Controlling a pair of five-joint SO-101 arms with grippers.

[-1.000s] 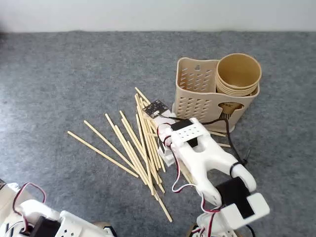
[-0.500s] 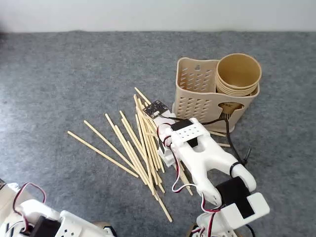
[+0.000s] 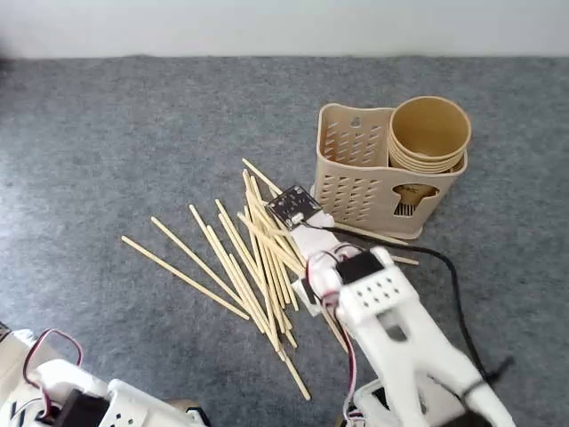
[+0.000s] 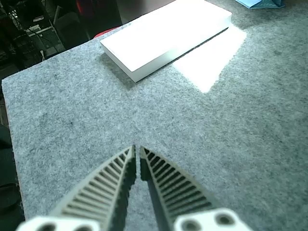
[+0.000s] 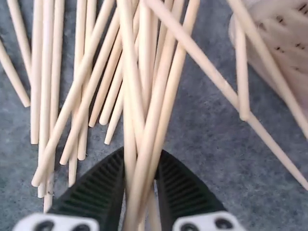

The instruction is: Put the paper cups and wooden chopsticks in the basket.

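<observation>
Clamping several pale wooden chopsticks (image 5: pixel 144 72), the right gripper (image 5: pixel 139 155) hangs low on its outstretched white arm (image 3: pixel 391 311), beige slotted plastic basket (image 3: pixel 351 169) just ahead; the left gripper (image 4: pixel 137 153) sits closed.

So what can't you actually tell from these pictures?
High view: how many paper cups are stacked; the basket wall hides all but the rims.
High view: the grip on the chopsticks; the right arm's own wrist covers it.
Right wrist view: how many chopsticks sit between the fingers; they overlap and run off the edge.
</observation>
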